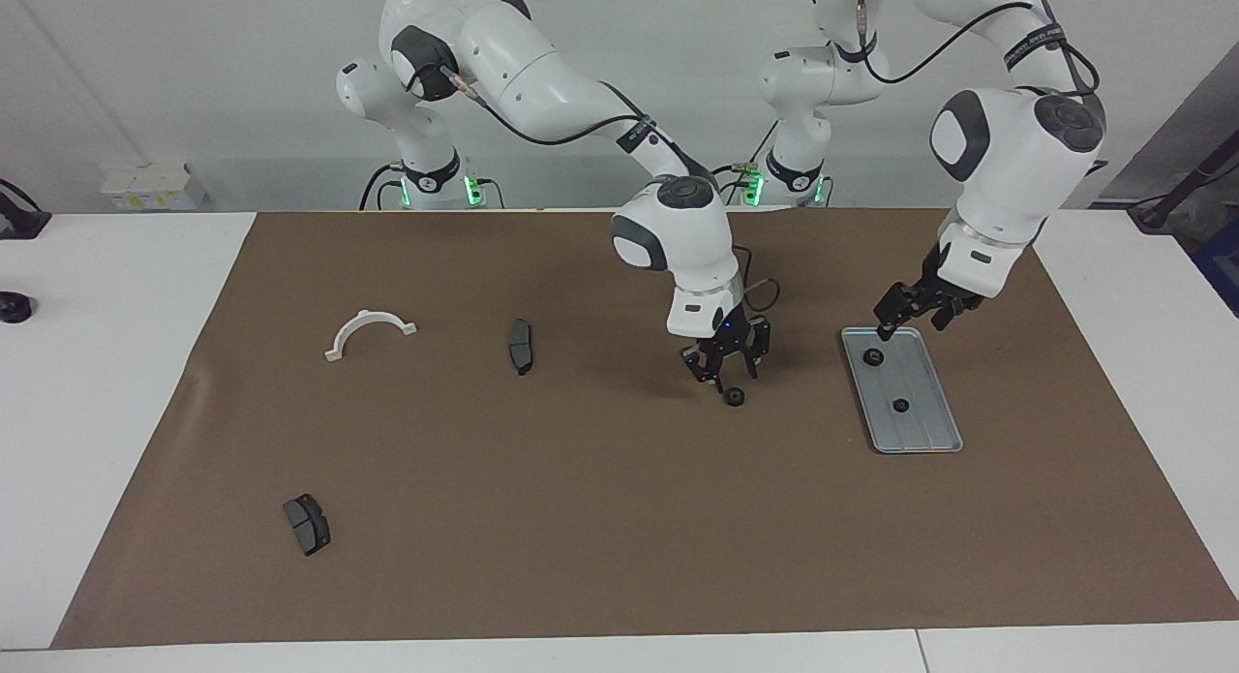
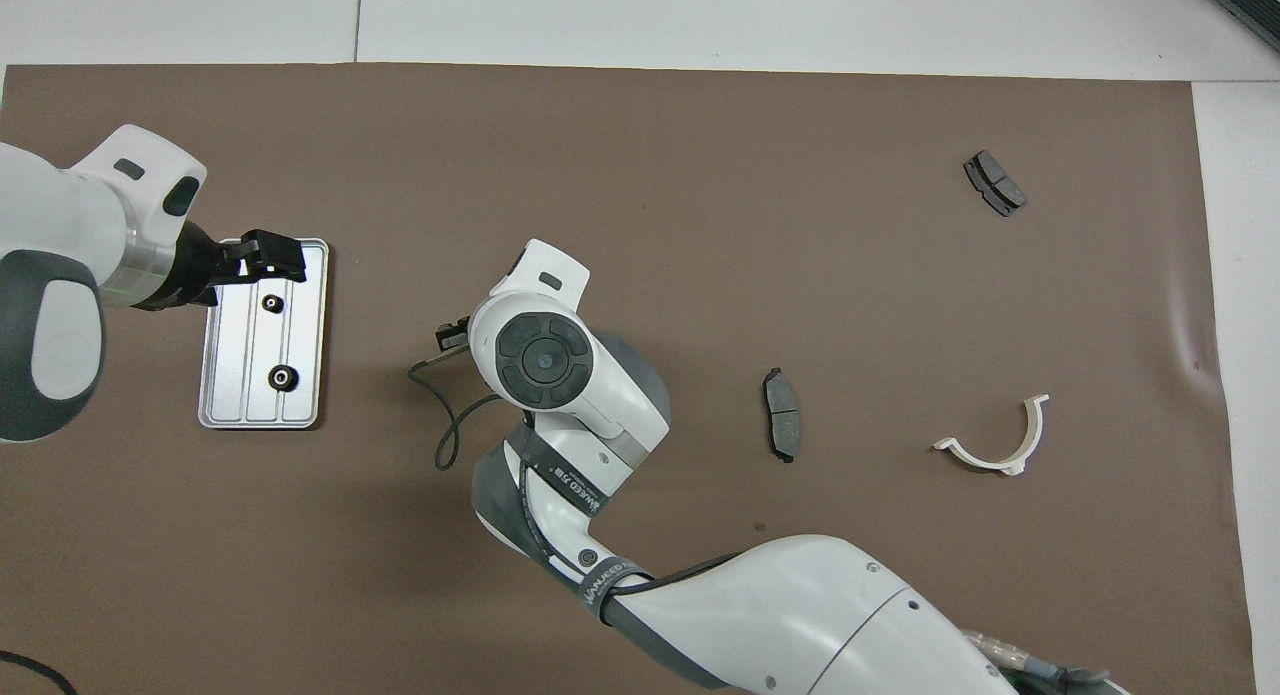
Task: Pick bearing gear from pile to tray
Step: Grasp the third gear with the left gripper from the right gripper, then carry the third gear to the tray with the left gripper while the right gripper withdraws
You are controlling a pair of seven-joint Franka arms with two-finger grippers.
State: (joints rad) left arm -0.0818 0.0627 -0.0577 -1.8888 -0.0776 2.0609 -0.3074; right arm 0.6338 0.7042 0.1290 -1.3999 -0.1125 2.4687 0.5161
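Hanging low over the brown mat [image 1: 619, 518] near the middle of the desk [image 1: 116, 363], the right claw [image 1: 728, 363] has its fingers spread wide, with one small black gear [image 1: 735, 396] lying on the mat just beneath its tips; whether they touch it I cannot tell; the left claw [image 1: 908, 310] is over the end of the tray [image 1: 929, 431] farther from the robots, fingers apparently apart and empty; two gears [image 1: 873, 357] [image 1: 901, 406] lie in the tray; toward the right arm's end lie two grey pads [image 1: 521, 346] [image 1: 307, 524] and a white half-ring bracket [image 1: 368, 330]
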